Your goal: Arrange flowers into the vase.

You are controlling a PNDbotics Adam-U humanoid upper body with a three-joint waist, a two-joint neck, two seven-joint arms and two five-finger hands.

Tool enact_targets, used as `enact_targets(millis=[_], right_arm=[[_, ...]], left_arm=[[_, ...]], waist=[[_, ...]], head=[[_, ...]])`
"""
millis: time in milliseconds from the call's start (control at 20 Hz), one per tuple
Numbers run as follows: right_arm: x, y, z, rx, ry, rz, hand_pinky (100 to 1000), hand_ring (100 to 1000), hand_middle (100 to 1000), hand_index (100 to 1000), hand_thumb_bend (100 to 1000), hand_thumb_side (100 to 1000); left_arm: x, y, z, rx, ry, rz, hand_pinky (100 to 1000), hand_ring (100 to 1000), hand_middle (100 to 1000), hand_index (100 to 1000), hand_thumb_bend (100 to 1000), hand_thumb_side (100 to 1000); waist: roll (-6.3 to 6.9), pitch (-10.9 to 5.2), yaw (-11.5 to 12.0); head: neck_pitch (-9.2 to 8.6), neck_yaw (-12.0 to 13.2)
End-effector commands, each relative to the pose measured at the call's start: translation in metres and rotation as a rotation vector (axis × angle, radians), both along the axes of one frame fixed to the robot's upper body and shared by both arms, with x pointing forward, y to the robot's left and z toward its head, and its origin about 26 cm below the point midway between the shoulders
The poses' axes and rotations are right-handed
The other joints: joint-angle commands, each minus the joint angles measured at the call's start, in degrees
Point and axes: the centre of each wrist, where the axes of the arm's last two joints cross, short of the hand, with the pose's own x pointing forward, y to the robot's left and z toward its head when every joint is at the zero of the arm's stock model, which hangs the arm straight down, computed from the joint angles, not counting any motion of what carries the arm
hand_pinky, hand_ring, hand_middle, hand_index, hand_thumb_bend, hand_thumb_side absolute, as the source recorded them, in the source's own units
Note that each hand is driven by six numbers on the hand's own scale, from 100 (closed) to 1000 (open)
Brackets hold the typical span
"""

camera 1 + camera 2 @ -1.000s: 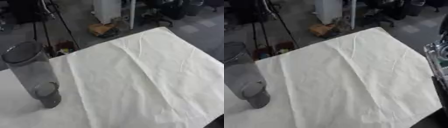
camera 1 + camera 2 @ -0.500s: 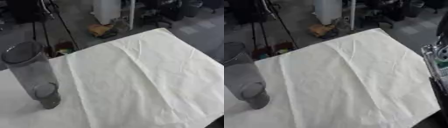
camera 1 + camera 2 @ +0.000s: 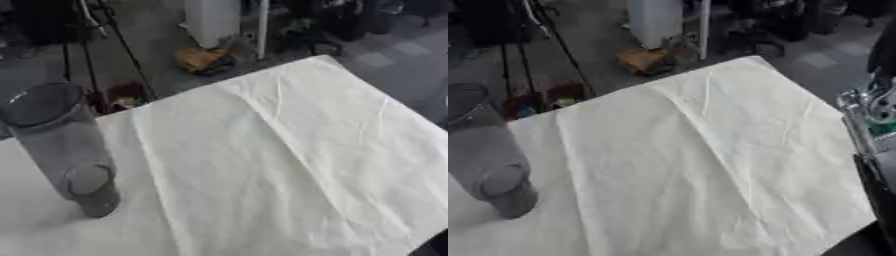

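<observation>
So: clear grey vase (image 3: 63,145) stands upright at table's left side, on white cloth (image 3: 289,150); no flowers on cloth; robot's right arm (image 3: 872,125) shows at right edge, right eye view only; hands unseen, so finger state: can't tell.

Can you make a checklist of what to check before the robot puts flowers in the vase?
1. Vase standing upright: ok, it stands near the table's left edge.
2. Vase mouth free: ok, the top is open and nothing sticks out.
3. Flowers ready on the cloth: not ok, none show on it.
4. A hand holding a flower: cannot tell, no hand shows in either view.
5. Right arm away from the vase: ok, only a part of it shows at the right edge, far from the vase.
6. Cloth lying flat: ok, only light creases.
</observation>
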Motion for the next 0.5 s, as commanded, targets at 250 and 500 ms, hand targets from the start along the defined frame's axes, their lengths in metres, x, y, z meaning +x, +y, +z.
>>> enact_targets(millis=[250,500], right_arm=[[-0.005,-0.001,0.008,-0.011,-0.031,0.002,788,893,854,909,100,1000],[-0.005,0.000,0.009,-0.014,-0.030,0.008,788,893,854,909,100,1000]], left_arm=[[-0.008,0.006,0.014,-0.002,-0.038,0.082,100,100,100,100,197,550],[-0.011,0.007,0.025,0.003,-0.110,0.147,100,100,100,100,208,540]], waist=[[-0.52,-1.05,-0.1],[-0.34,-1.33,-0.1]], head=[[-1.13,-0.6],[-1.28,-0.5]])
